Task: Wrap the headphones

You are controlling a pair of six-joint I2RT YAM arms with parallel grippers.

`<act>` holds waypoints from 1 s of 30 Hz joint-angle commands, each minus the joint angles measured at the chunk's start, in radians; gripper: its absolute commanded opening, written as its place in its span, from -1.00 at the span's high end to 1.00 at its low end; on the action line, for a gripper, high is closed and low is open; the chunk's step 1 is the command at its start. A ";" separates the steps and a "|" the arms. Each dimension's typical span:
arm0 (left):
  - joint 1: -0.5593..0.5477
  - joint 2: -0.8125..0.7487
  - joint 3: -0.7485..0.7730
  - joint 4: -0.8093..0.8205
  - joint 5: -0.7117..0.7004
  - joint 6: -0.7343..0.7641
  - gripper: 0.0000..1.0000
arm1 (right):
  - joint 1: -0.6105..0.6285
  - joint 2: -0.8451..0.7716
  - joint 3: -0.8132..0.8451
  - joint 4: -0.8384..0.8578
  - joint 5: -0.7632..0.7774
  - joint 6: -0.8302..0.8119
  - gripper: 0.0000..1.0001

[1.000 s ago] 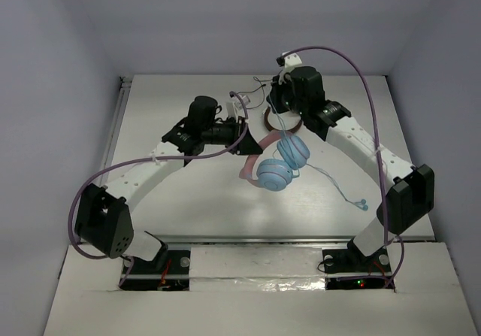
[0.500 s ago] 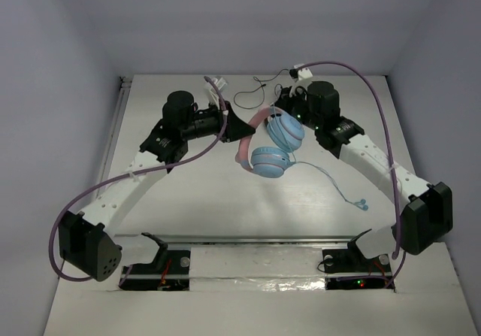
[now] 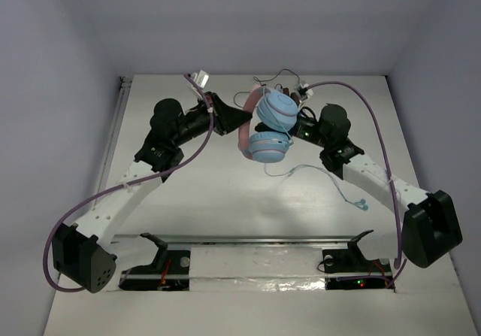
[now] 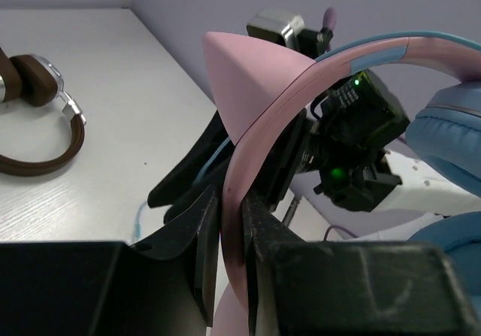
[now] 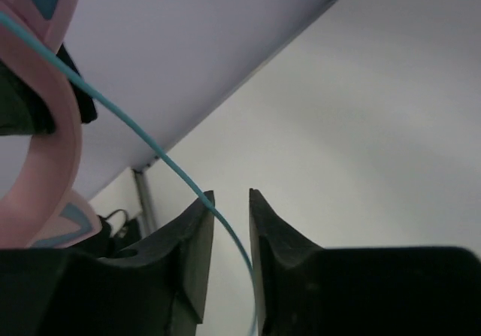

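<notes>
The headphones hang in the air over the back middle of the table, with two round light blue ear cups (image 3: 276,113) and a pink headband (image 3: 244,129). My left gripper (image 3: 231,116) is shut on the headband, which shows pinched between its jaws in the left wrist view (image 4: 259,118). My right gripper (image 3: 296,130) reaches in from the right beneath the cups, jaws a little apart. The thin light blue cable (image 5: 161,154) runs loosely through the gap of the right gripper (image 5: 230,195). The cable (image 3: 334,186) trails down to its plug (image 3: 362,205) on the table.
Brown headphones (image 4: 37,118) lie on the table at the back; the top view hides them behind the lifted pair, and only small brown pieces and their dark cable (image 3: 264,81) show. Walls close the table at the back and both sides.
The left arm has carried the headphones up and toward the back. The left arm rose, still gripping the headband. The right gripper moved in beneath the cups, and the cable hangs longer.
</notes>
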 commanded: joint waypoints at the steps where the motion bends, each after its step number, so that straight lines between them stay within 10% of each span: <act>1: 0.004 -0.066 0.001 0.176 -0.065 -0.094 1.00 | -0.006 -0.012 -0.019 0.220 -0.127 0.119 0.33; 30: 0.004 -0.048 0.197 -0.022 -0.246 -0.055 1.00 | 0.054 0.192 -0.190 0.767 -0.335 0.415 0.16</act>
